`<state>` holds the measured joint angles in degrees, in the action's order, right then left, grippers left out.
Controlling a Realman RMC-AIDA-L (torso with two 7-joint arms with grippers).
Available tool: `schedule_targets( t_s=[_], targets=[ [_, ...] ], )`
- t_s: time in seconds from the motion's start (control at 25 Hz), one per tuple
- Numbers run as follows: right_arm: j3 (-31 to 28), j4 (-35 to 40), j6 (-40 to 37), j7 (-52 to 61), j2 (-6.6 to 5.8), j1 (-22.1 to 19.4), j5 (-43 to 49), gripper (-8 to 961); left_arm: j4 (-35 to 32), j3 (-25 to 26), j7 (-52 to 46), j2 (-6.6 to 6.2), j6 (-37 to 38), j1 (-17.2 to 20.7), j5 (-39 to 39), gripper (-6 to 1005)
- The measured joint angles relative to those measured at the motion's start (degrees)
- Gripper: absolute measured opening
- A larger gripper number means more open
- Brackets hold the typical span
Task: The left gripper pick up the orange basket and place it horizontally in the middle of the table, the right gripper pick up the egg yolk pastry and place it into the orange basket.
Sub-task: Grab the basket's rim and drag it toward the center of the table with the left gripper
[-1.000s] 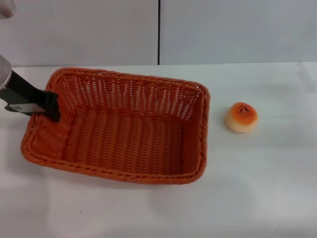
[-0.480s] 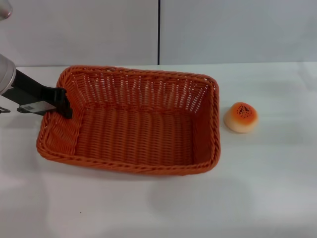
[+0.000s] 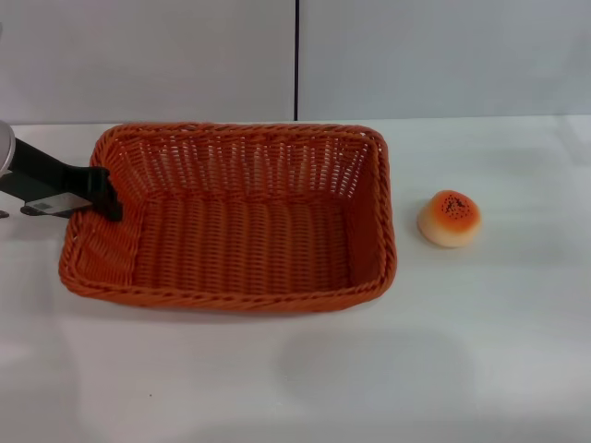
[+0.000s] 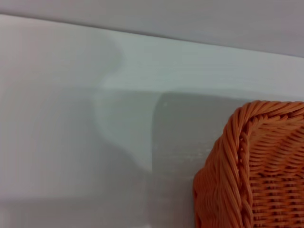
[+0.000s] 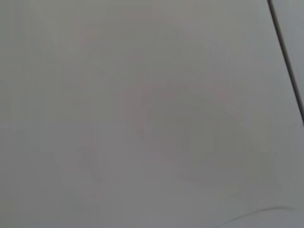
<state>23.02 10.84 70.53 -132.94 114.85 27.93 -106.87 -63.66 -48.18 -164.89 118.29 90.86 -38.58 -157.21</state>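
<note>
Left pincer [image 3: 104,196] sits at the left edge of the head view, its slim black fingers clamped on the braided rim of the orange basket [image 3: 231,221] at the basket's left short side, one finger reaching just inside the wall. The arm behind it runs out of the frame to the left, dark, with a small pale label on its underside. The basket lies flat on the white worktop [image 3: 369,369], long sides running left to right, a little left of the frame's centre, open side up and nothing inside it. In the left wrist view one rounded corner of the basket [image 4: 251,166] fills the lower right, its thick plaited edge sharp against the pale worktop [image 4: 71,118], with a soft shadow spreading beside it. Over to the right of the head view, apart from the basket's right wall, the egg yolk pastry [image 3: 449,218] rests on the worktop, speckled orange-brown top facing up, cream sides below. The right pincer shows in no view; its wrist camera gives only a plain grey surface with a dark line near the upper right corner.
</note>
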Motion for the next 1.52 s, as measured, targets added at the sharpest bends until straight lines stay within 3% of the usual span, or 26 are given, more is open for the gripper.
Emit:
schedule_targets(
  t_s=[0.36,0.84,1.0,1.2,1.32,1.52],
  targets=[
    [-0.36,-0.34,-0.78,0.03,-0.23,0.39,0.00,630,-0.26,-1.83,0.00,-0.10,-2.34,0.68,3.95,133],
    [0.01,-0.28,-1.31,-0.14,-0.13,0.36,-0.01,629,5.06,-1.96,0.07,-0.40,-2.73,-1.04,-0.01,153],
    [0.02,-0.02,-1.27,-0.05,-0.05,0.34,0.00,629,4.14,-1.77,0.38,-0.41,-2.87,-0.66,0.02,160],
    [-0.10,0.11,-1.22,-0.05,0.08,0.26,-0.01,629,0.75,-0.89,0.65,-0.49,-1.78,-0.34,0.61,372],
    [-0.07,0.15,-1.29,-0.17,0.17,0.39,-0.01,629,-0.95,-0.80,1.05,-0.52,-0.73,-0.76,1.48,597],
    [-0.13,0.15,-1.29,-0.19,0.15,0.39,-0.01,629,-1.15,-0.57,1.53,-0.58,-0.10,-1.27,1.58,652]
  ],
)
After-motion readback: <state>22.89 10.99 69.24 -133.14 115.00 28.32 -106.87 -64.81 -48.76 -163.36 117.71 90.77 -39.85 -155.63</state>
